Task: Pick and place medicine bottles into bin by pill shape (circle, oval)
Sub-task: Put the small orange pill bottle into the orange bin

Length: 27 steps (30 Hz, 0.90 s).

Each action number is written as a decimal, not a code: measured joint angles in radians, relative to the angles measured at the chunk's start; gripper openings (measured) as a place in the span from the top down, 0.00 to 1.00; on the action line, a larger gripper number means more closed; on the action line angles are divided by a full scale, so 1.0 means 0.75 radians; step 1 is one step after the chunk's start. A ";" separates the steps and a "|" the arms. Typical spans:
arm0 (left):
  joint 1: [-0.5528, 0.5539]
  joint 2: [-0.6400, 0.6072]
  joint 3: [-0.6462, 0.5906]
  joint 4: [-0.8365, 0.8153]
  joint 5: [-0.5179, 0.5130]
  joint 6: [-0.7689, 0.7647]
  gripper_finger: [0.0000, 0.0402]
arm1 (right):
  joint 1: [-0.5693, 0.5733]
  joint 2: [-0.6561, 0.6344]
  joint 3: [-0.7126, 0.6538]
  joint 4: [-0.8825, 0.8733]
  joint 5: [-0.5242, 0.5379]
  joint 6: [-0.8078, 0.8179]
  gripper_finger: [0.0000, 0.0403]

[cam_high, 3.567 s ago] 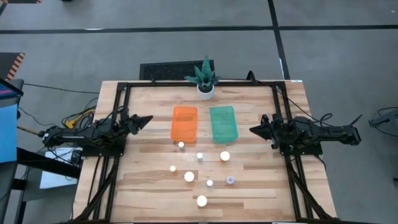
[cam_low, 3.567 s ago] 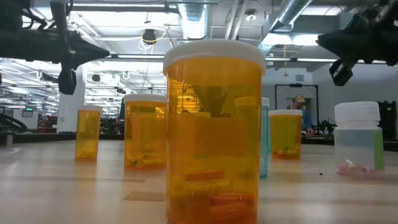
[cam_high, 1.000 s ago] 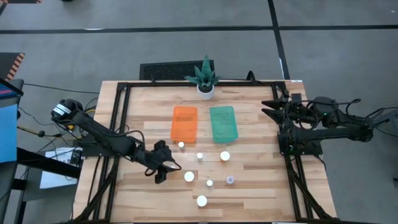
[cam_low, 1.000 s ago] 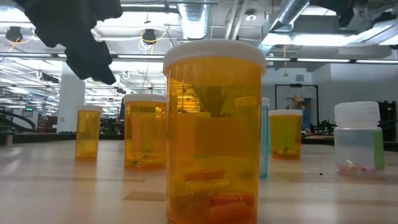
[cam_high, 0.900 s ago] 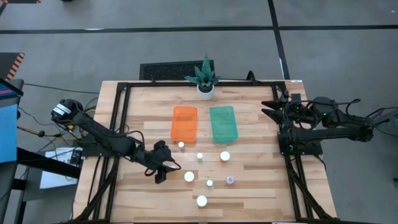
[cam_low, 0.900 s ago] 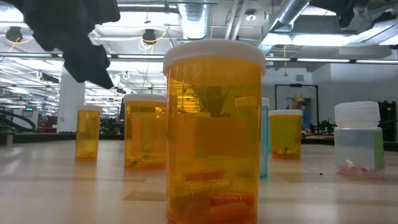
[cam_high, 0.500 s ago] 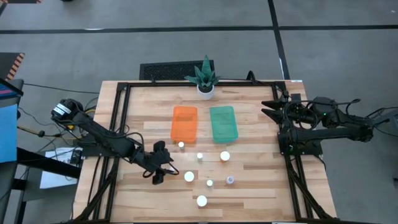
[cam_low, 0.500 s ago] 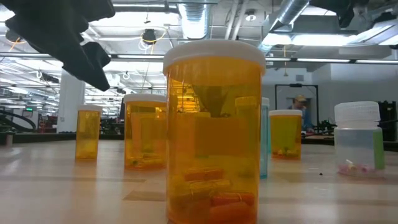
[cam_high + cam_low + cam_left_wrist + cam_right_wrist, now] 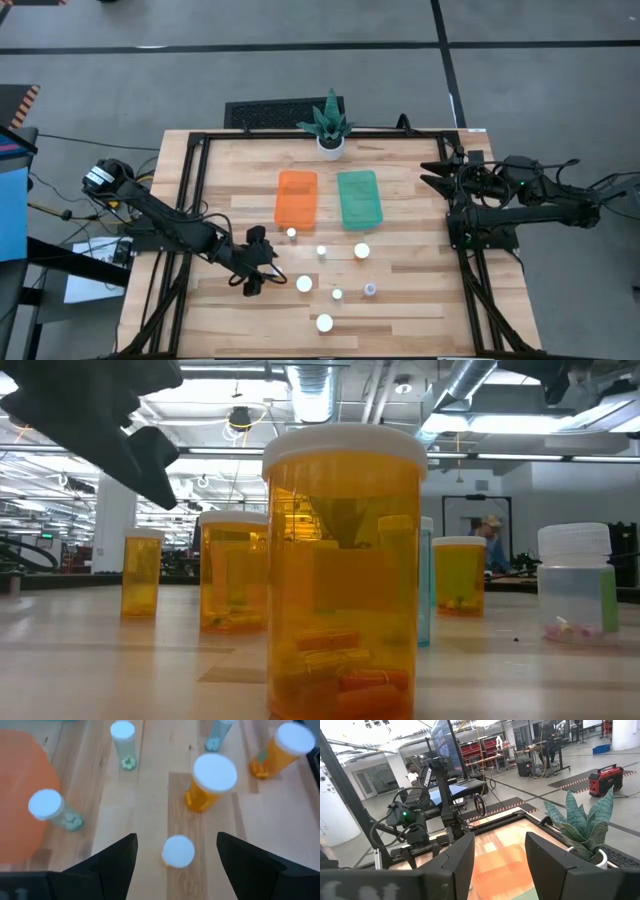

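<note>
Eight small white-capped medicine bottles stand upright on the wooden table in front of the orange bin (image 9: 296, 198) and the green bin (image 9: 359, 198). My left gripper (image 9: 266, 266) is open above the leftmost narrow bottle. That bottle's white cap (image 9: 178, 851) shows between the two fingers in the left wrist view, apart from both. A wide orange bottle (image 9: 212, 780) stands just beyond it. My right gripper (image 9: 432, 178) is open and empty, raised over the table's right side.
A white plant pot (image 9: 330, 142) stands at the far edge behind the bins. The nearest wide orange bottle (image 9: 345, 570) fills the low view; it stands by the near edge (image 9: 324, 322). A black frame (image 9: 190, 200) runs along both table sides.
My left gripper has moved toward the table's near edge, opening over the leftmost bottle. No bottle has moved.
</note>
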<state>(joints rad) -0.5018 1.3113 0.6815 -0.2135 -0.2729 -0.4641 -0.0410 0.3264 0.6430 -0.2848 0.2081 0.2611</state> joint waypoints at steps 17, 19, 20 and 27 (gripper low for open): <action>-0.003 0.208 0.054 0.078 0.040 -0.025 0.33 | 0.000 -0.001 0.001 0.002 0.000 0.001 0.54; -0.004 0.206 0.056 0.069 0.044 -0.028 0.34 | 0.000 -0.001 0.001 0.001 0.000 0.001 0.54; -0.004 0.206 0.056 0.052 0.045 -0.034 0.35 | 0.000 -0.001 0.001 0.001 0.000 0.001 0.54; -0.004 0.207 0.056 0.013 0.065 -0.029 0.48 | 0.000 -0.001 0.001 0.001 0.000 0.000 0.53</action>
<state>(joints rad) -0.5045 1.4662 0.7238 -0.2035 -0.2245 -0.4854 -0.0410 0.3260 0.6434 -0.2842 0.2081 0.2613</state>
